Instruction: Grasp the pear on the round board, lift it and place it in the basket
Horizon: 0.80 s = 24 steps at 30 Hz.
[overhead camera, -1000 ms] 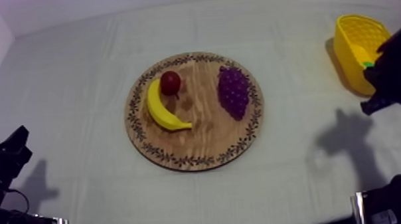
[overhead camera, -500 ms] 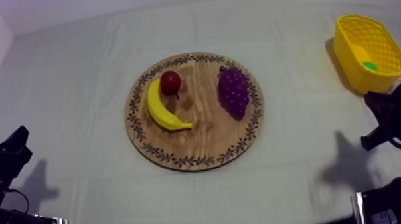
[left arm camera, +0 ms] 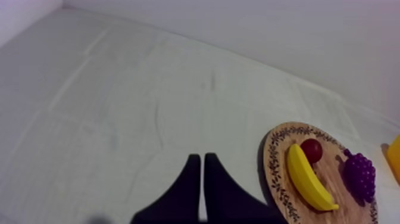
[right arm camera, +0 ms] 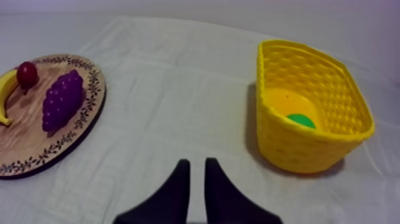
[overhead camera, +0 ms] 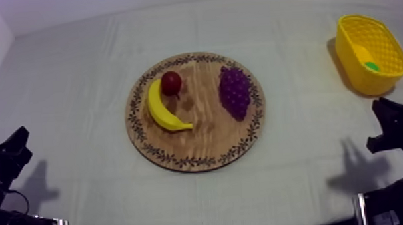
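The pear (overhead camera: 372, 66) lies inside the yellow basket (overhead camera: 355, 71) at the far right; a green part of it shows at the basket's bottom (right arm camera: 300, 121). My right gripper (overhead camera: 382, 126) hangs well above the table at the right edge, nearer than the basket and apart from it. Its fingers (right arm camera: 181, 179) stand a narrow gap apart over bare cloth with nothing between them, and my right gripper (right arm camera: 197, 162) is all but shut. My left gripper (overhead camera: 15, 142) rests low at the left, fingers together as a wedge (left arm camera: 200, 158), shut on nothing.
The round wooden board (overhead camera: 206, 150) sits mid-table with a banana (overhead camera: 160, 109), a small red fruit (overhead camera: 171, 83) and a bunch of grapes (overhead camera: 234, 92) on it. Bare cloth lies between the board and the basket (right arm camera: 297, 149).
My right arm has drawn back from over the basket toward the lower right edge, uncovering the basket with the pear in it. The left arm has not moved.
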Available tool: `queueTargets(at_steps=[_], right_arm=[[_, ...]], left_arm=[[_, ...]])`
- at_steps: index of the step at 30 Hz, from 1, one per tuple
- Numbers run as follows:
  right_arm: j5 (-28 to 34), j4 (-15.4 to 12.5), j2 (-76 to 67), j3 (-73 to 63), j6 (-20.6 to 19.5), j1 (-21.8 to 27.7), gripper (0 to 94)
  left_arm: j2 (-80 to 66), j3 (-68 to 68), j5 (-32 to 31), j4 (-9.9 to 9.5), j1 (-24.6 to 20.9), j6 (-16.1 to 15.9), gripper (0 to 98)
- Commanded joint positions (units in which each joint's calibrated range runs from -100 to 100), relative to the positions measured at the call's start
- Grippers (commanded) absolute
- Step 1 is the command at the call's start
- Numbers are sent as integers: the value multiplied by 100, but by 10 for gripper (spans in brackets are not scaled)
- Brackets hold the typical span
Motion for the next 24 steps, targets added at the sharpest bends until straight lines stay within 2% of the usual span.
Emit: queueTargets(at_steps=[1,7,24], right_arm=[[-65,30,-2,26,142,-1,76],[-95,60,-12,49,227,-2,14],[-99,64,-13,52,169,-2,3]], left_arm=[[0,2,1,-2,1,1,1],[0,2,1,-2,1,1,1],[0,2,1,-2,1,1,1]])
